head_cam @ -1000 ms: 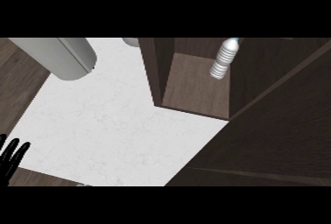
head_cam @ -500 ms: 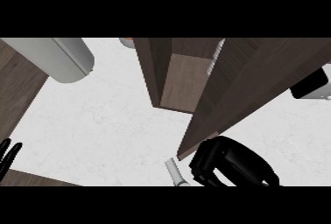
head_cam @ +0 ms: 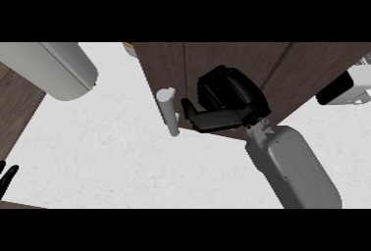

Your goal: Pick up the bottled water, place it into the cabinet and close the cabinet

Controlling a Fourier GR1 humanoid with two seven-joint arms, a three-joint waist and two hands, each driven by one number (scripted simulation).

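Seen from the head view: right hand point(head_cam: 226, 100) against the dark door point(head_cam: 239, 61) of the cabinet point(head_cam: 304, 73), fingers point(head_cam: 217, 81) curled in toward the palm and holding nothing; thumb out toward the pale handle point(head_cam: 168, 110), just beside it, touching or not cannot be told; grey right forearm point(head_cam: 293, 169) rising from the lower edge to the wrist at the door's bottom corner; door faces shown closed across the top of the view, a thin seam between two panels; bottle nowhere visible, hidden or not cannot be told; white table point(head_cam: 123, 157) spread below and left of the cabinet; grey rounded object point(head_cam: 54, 68) at upper left, lying over the table's edge; white and black appliance point(head_cam: 348, 88) at the right edge, partly cut off; left hand point(head_cam: 6, 177) at the lower left edge, only black fingertips showing, straight and pointing up, at rest, well apart from everything else.
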